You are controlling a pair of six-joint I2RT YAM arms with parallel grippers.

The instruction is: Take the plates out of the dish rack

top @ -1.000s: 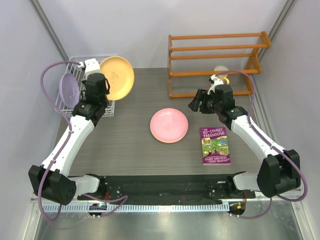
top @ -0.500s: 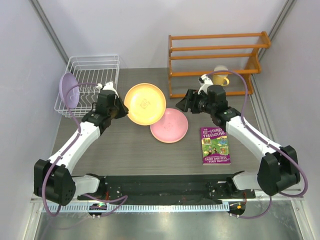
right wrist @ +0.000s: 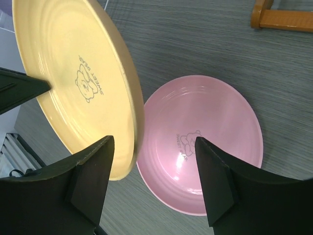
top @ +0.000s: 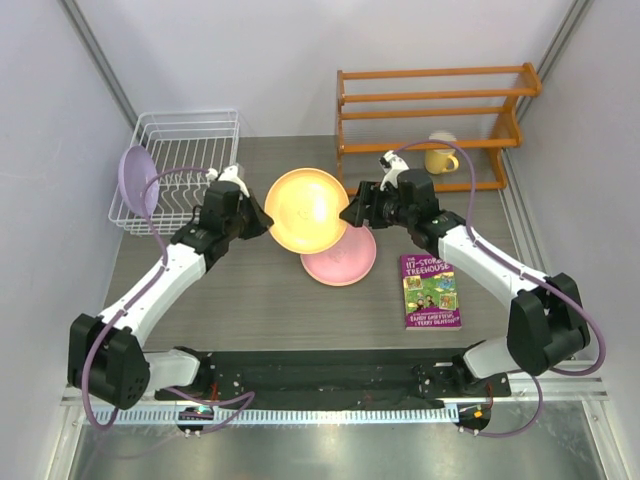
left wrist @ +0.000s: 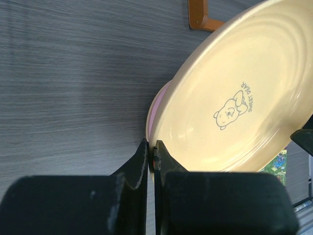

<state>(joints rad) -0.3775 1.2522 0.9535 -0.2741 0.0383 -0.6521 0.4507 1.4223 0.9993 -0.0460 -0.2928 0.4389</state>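
Note:
My left gripper is shut on the rim of an orange-yellow plate, held tilted in the air over the table's middle; it also shows in the left wrist view and the right wrist view. A pink plate lies flat on the table, partly under the held plate, and shows in the right wrist view. My right gripper is open, its jaws straddling the far edge of the yellow plate without touching it. A lavender plate stands at the left end of the white dish rack.
An orange wooden slatted shelf stands at the back right with a yellow mug under it. A purple book lies right of the pink plate. Grey walls close in both sides.
My left gripper has carried the yellow plate from the rack rightward over the pink plate. My right gripper has moved left up to the plate's edge.

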